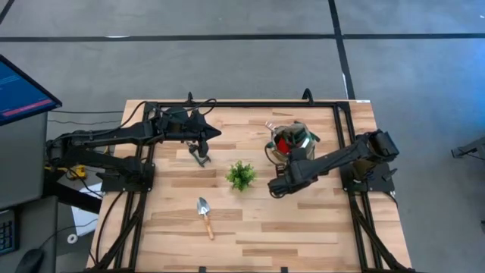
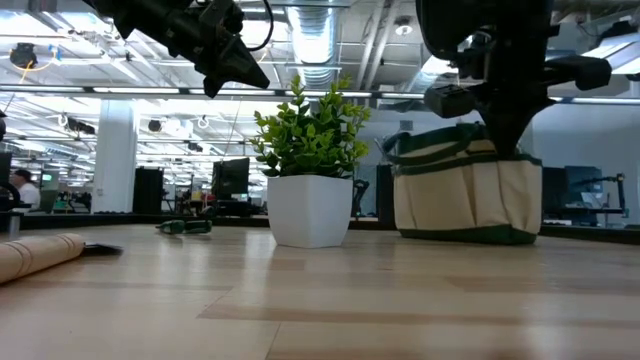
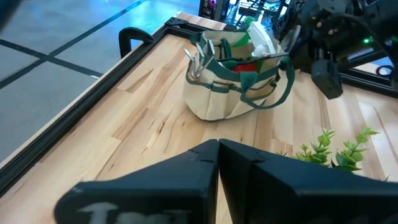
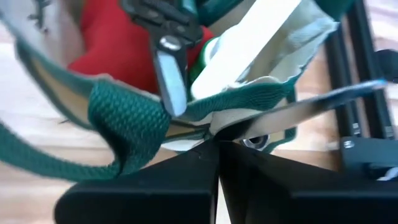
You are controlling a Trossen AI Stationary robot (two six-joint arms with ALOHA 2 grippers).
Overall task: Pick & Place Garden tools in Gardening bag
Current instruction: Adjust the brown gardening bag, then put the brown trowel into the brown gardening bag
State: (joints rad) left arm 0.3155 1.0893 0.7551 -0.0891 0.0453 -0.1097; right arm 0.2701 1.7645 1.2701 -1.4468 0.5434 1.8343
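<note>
One bag [image 1: 294, 141] sits just beside the single potted plant [image 1: 241, 175], with red gloves [image 1: 284, 142] and shears [image 4: 163, 37] already inside. One trowel [image 1: 204, 215] lies near the plant on the table [image 1: 318, 227], one more tool [image 1: 200, 155] too. Left gripper [image 1: 216, 133] hangs over that tool, fingers together; right gripper [image 1: 274, 188] sits at the bag's rim, pinched together, empty.

Gardening bag [image 1: 295, 141] stood upright toward the table's far right: round, beige fabric, dark green rim and loop handles. Red gloves [image 3: 239, 64] and metal tool heads [image 3: 200, 59] showed inside; pruning shears [image 4: 166, 43] lay across the rim. A wooden-handled trowel [image 1: 204, 216] lay flat near the front edge, blade pointing away. Another dark-handled tool [image 1: 200, 155] lay left of centre, type unclear.
</note>
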